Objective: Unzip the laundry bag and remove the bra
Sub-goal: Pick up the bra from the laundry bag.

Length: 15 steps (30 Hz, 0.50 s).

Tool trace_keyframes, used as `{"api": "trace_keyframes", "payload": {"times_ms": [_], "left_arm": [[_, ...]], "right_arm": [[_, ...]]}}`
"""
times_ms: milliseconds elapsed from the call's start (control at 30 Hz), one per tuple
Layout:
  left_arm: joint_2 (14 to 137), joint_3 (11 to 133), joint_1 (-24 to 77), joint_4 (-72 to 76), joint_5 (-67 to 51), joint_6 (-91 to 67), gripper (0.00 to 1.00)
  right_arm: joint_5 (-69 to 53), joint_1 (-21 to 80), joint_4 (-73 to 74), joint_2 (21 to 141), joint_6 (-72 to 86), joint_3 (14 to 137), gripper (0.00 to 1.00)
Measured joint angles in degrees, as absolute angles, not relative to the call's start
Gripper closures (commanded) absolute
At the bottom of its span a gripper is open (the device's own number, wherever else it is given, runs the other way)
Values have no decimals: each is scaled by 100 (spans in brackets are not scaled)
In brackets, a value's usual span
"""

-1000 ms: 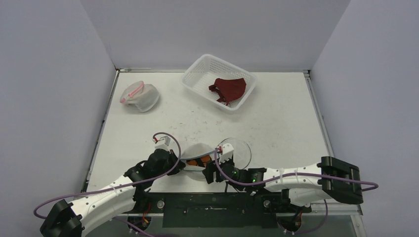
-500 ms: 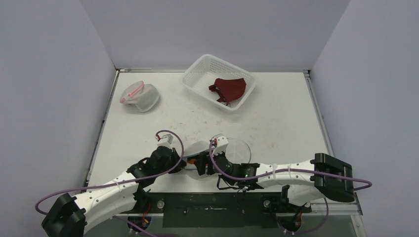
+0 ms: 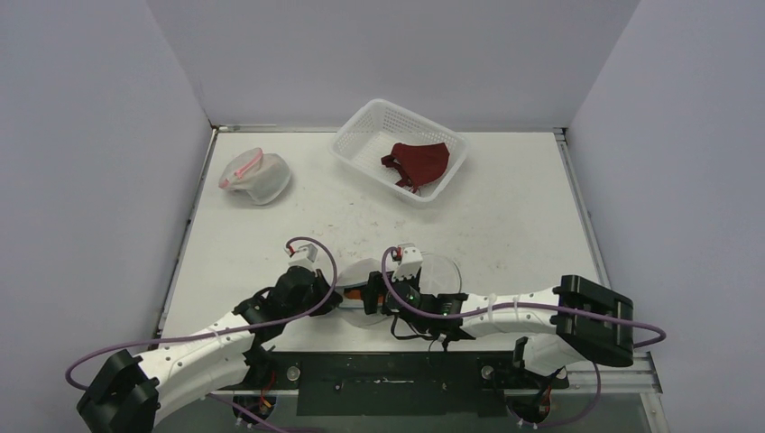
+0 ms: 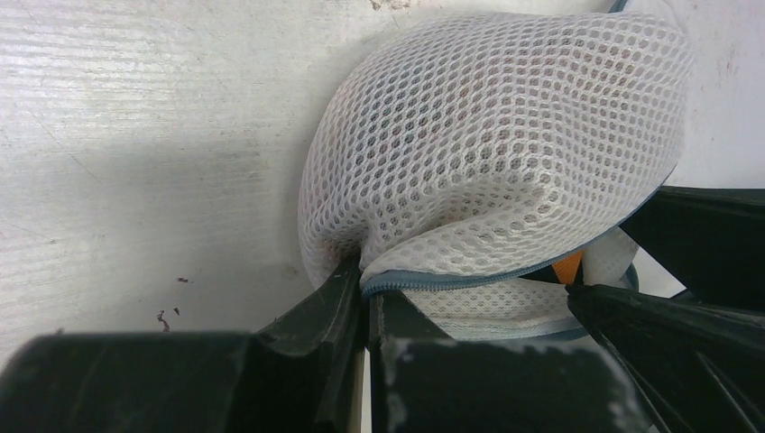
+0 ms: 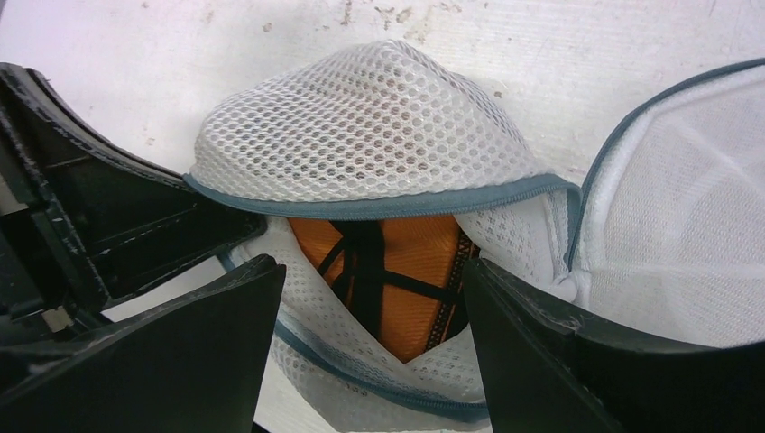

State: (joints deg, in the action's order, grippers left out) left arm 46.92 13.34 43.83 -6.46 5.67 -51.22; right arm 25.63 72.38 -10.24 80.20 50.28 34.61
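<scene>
Pinching the zip edge of the mesh laundry bag (image 4: 487,153), the left hand (image 4: 365,311) was clamped shut on it, propping the flap up. The right hand (image 5: 372,271) stood wide at the bag's mouth, holding nothing. Risk noted: its fingers could catch the mesh lining along with the orange bra (image 5: 410,262) and drag the whole bag, and the shallow left pinch might slip. The bra lay inside the unzipped bag. Well beyond the bag, a white basket (image 3: 361,135) held a dark red garment (image 3: 419,161). The contents of a second mesh bag (image 3: 257,178), far left of the bag, could not be told.

White mesh laundry bag (image 5: 361,135) unzipped, gaping; orange bra (image 5: 415,311) inside.
</scene>
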Motion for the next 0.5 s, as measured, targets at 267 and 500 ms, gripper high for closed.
{"api": "trace_keyframes", "payload": {"times_ms": [267, 500], "left_arm": [[4886, 1334, 4390, -401, 419, -5129, 100], [5000, 1334, 4397, -231, 355, -5133, 100]], "right_arm": [[2552, 7131, -875, 8232, 5461, 3367, 21], [2373, 7087, -1066, 8486, 5675, 3295, 21]]}}
